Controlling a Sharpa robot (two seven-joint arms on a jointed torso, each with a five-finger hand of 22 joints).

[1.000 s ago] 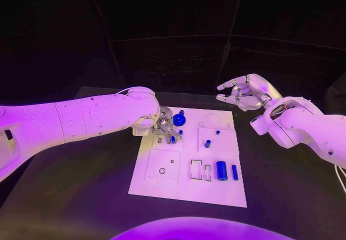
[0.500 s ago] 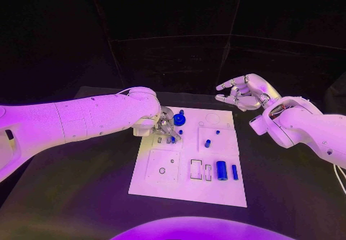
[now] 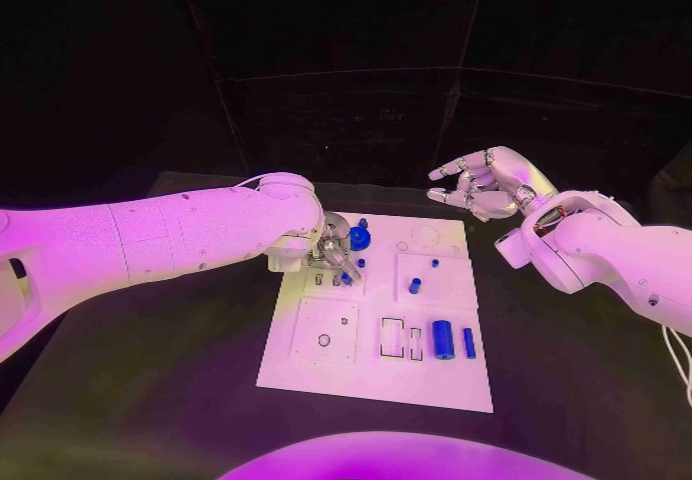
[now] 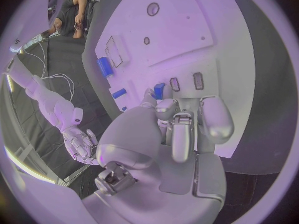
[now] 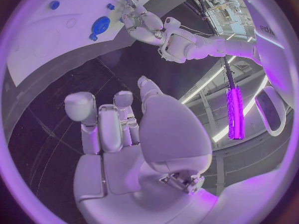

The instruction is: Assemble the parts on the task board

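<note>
The board lies in the middle of the black table, its long side running from near to far. The left hand is down over the board's far left part, fingers pointing down at the surface. In the left wrist view its fingers are curled close together over a small blue part, which stands at their tips beside two small dark slots. Whether the fingers actually pinch that part I cannot tell.

Just right of the left hand, at the far edge of the board, sits a round blue disc with a small knob on its far side. A small blue peg stands near it. Further right, a short blue pin stands on the board's middle, and another small blue peg lies beyond it. On the near right part, a thick blue cylinder lies flat, with a thin blue rod just to its right. Left of the cylinder are two empty rectangular outlines, and left of these a square plate with a small hole.

The right hand is raised above the table beyond the board's far right corner, well apart from it. Its fingers are loosely bent and apart, holding nothing.
</note>
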